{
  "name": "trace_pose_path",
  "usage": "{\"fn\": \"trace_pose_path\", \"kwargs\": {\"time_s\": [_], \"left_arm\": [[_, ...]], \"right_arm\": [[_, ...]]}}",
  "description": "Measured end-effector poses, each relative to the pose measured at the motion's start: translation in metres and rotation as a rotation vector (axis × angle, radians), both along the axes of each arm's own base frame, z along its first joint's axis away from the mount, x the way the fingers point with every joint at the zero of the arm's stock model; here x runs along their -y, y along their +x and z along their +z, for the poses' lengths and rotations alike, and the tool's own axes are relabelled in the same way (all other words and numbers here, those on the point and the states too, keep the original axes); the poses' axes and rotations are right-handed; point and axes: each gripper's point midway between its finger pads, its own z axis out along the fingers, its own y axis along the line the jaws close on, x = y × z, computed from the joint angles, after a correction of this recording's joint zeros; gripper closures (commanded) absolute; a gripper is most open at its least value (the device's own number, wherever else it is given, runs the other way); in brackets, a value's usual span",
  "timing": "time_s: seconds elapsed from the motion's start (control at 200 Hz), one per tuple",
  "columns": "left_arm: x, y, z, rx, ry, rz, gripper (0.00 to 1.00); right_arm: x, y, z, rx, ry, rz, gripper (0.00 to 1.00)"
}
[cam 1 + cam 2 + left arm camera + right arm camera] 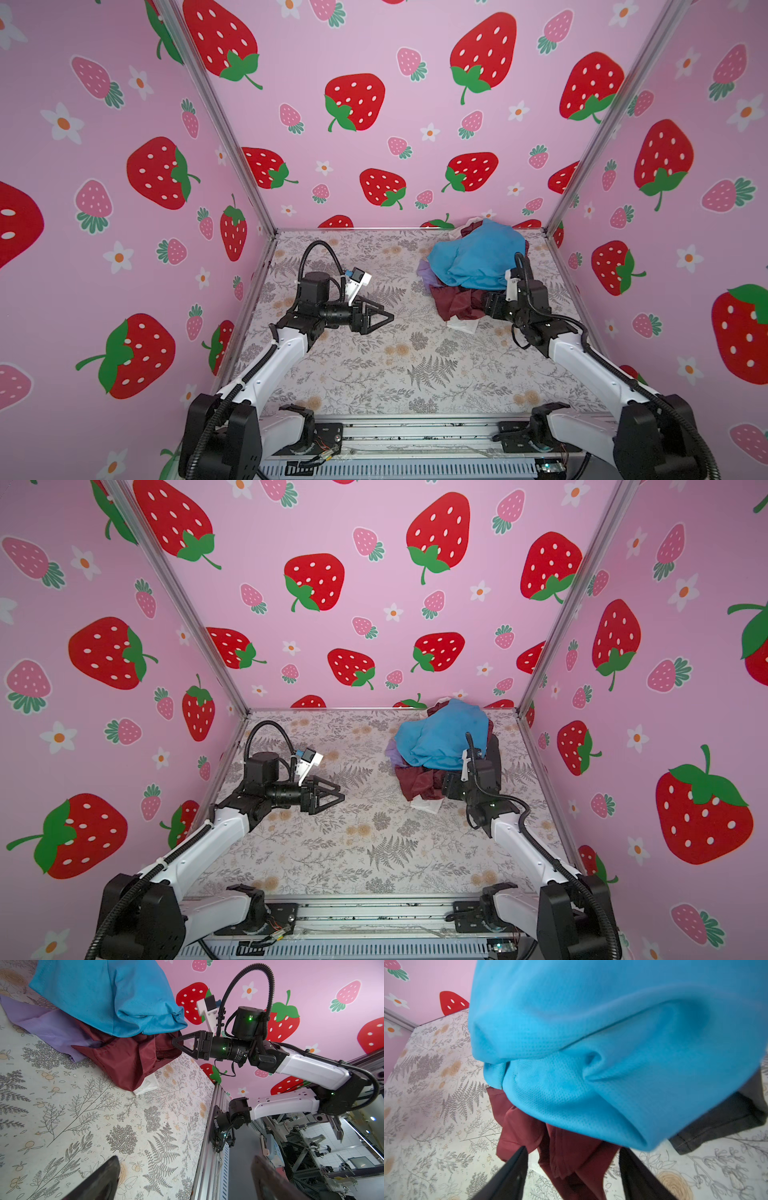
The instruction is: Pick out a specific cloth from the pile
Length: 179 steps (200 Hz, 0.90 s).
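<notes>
Presently, right gripper (574,1149): part-open astride the maroon cloth (521,1126), positioned for pinching beneath the blue cloth (612,1043).
left gripper (380,316): open, empty.

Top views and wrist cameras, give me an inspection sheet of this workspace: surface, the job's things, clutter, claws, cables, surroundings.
Surface: floral tablecloth, lying flat.
Job's things: maroon cloth at the near foot of the pile, partly under the blue cloth.
Clutter: lavender cloth, black cloth and white cloth in the same pile; nothing seen loose elsewhere.
Claws: left claw open, over the tablecloth, apart from the pile; right claw open, jaws either side of a maroon fold.
Cables: a black corrugated cable loops above each arm.
Surroundings: strawberry-print walls, aluminium frame posts.
</notes>
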Motion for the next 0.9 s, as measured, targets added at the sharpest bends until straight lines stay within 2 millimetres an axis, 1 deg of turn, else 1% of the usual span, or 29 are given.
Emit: {"fn": "trace_pose_path", "kwargs": {"time_s": [0.03,0.075,0.1,0.12,0.24,0.31,0.415,0.435,0.465,0.771,0.841,0.896], "left_arm": [[0.000,0.000,0.000,0.001,0.002,0.000,0.01],[0.000,0.000,-0.001,0.003,0.004,0.002,0.01],[0.000,0.000,-0.001,0.003,0.006,0.005,0.01],[-0.001,0.000,-0.001,0.002,0.008,0.006,0.01],[-0.001,0.000,-0.004,-0.007,0.018,0.013,0.01],[-0.002,0.000,-0.005,-0.013,0.023,0.016,0.01],[-0.002,0.000,-0.006,-0.017,0.024,0.017,0.01],[-0.002,0.000,-0.006,-0.018,0.024,0.017,0.01],[-0.002,0.000,-0.006,-0.018,0.025,0.017,0.01],[-0.002,-0.001,-0.007,-0.023,0.026,0.017,0.01],[-0.002,-0.001,-0.007,-0.023,0.026,0.017,0.01],[-0.002,-0.001,-0.007,-0.022,0.026,0.017,0.01]], "right_arm": [[-0.001,0.001,-0.001,0.000,0.002,0.001,0.40],[-0.002,0.002,-0.002,-0.001,0.002,0.005,0.47],[-0.002,0.002,-0.002,-0.003,0.005,0.004,0.48],[-0.002,0.002,-0.003,-0.004,0.005,0.004,0.52],[-0.004,0.003,-0.007,-0.010,0.006,0.013,0.68],[-0.005,0.003,-0.006,-0.007,0.006,0.018,0.79],[-0.007,0.004,-0.005,0.000,0.014,0.018,0.81],[-0.007,0.004,-0.005,0.000,0.014,0.018,0.84],[-0.007,0.004,-0.005,0.000,0.014,0.018,1.00],[-0.007,0.004,-0.005,0.002,0.009,0.019,1.00],[-0.008,0.004,-0.002,0.008,0.012,0.022,1.00],[-0.009,0.003,0.004,0.021,0.015,0.025,1.00]]}}
